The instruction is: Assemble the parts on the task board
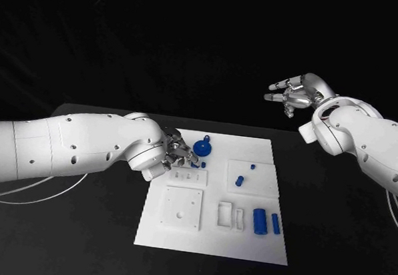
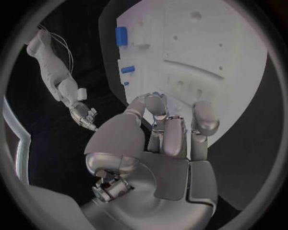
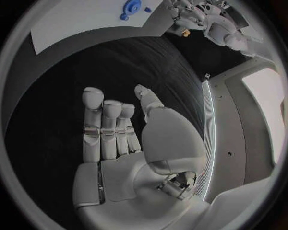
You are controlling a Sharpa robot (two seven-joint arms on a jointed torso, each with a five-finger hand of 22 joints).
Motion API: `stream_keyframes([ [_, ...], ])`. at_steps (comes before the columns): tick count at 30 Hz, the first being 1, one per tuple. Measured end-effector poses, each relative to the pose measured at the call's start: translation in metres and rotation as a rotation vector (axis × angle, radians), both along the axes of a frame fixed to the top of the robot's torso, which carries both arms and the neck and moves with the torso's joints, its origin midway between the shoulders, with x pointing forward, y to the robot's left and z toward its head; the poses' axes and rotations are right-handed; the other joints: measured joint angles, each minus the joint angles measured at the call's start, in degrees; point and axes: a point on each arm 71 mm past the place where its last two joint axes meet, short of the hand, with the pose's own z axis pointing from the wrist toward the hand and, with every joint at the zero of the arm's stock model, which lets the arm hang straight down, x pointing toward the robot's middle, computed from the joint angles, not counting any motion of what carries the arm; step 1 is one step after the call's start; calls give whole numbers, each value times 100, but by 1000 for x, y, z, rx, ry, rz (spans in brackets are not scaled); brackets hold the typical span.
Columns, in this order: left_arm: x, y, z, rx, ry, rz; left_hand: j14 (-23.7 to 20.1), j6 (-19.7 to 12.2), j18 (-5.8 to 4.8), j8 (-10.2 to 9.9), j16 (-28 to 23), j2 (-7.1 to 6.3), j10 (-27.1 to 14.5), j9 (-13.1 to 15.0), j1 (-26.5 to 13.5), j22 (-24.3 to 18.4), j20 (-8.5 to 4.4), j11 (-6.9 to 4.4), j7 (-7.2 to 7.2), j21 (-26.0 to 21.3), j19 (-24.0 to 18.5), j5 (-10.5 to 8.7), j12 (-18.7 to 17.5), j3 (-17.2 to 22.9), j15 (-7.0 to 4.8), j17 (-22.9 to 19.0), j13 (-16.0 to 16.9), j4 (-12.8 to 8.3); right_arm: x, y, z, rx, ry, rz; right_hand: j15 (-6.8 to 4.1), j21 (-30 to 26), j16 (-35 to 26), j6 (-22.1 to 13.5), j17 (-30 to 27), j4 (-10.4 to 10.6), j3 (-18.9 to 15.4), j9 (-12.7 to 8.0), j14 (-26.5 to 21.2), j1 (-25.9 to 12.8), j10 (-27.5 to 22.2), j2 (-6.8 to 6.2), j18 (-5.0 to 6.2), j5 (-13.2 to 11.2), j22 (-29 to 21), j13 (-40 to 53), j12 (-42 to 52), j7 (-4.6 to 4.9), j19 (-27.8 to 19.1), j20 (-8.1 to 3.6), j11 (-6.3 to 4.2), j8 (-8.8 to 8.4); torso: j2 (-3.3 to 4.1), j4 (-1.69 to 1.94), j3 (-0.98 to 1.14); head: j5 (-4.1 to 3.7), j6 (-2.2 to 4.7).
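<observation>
Head view: seven blue parts [image 1: 260,221] (one round)

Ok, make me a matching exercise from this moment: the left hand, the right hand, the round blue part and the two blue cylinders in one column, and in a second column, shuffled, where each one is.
Column one:
1. left hand
2. right hand
3. round blue part
4. two blue cylinders

Column two:
A. lying side by side near the task board's near right corner
B. raised beyond the table's far right edge, holding nothing
C. at the board's far left edge, fingers beside the round blue part
D. on the board's far left area, by the left hand's fingers

Pairs: 1-C, 2-B, 3-D, 4-A
</observation>
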Motion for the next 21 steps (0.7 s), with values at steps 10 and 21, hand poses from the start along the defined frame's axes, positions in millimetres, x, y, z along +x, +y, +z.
stream_keyframes([
  [10,-1,5,-16,17,31,16,0,6,-1,23,0,41,1,0,42,-1,-83,2,3,0,0,-190,33,-79,0,-51,-67,78,0,0,0,-2,-1,-2,0,0,0,-18,10,0,0,-5,0,-23,1,23,-4,0,0,7,0,17,0,0,0,0,3,5,-3,-15,-54],
  [21,-2,4,-18,38,31,11,0,8,-1,112,0,57,-16,0,59,3,-82,-14,4,-1,0,-280,103,-130,0,-86,-44,114,1,-1,0,-4,-1,-4,0,0,0,-18,3,-16,17,-5,0,-23,2,23,-27,-1,0,1,0,17,0,0,1,0,4,7,-2,8,-104],
])
